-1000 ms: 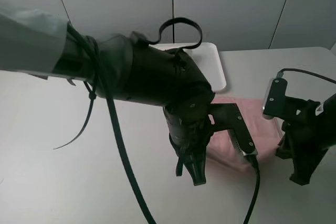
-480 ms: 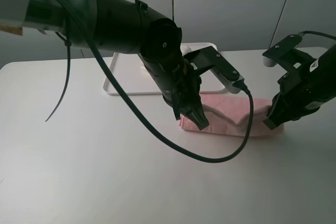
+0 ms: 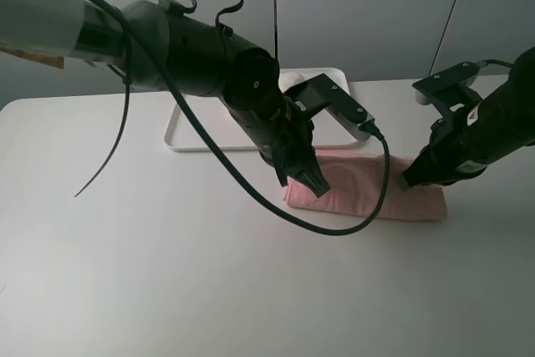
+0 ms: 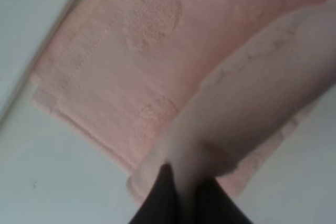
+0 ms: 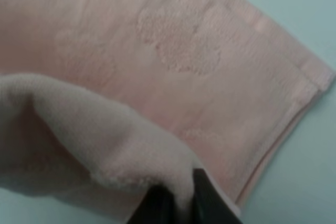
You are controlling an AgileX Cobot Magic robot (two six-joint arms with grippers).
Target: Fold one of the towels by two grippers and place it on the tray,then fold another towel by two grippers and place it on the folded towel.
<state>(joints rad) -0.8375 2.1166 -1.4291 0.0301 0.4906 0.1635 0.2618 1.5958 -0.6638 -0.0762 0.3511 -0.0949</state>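
Note:
One pink towel (image 3: 364, 196) lies on the white table just in front of the white tray (image 3: 185, 130). My left gripper (image 3: 306, 180) is shut on the towel's left end. My right gripper (image 3: 411, 180) is shut on its right end. In the left wrist view the dark fingertips (image 4: 170, 195) pinch a raised fold of the towel (image 4: 131, 51) over its flat lower layer. In the right wrist view the fingertips (image 5: 160, 203) pinch a fold of the towel (image 5: 178, 51) in the same way. A second, white towel is on the tray, mostly hidden by the left arm.
The tray stands at the back of the table, behind the left arm, partly hidden by it. A black cable (image 3: 351, 227) loops from the left wrist down over the table in front of the towel. A grey wall lies behind.
Both grippers have moved away from the table's front towards the tray, carrying the towel's near edge up and over. The towel now lies as a narrower folded strip.

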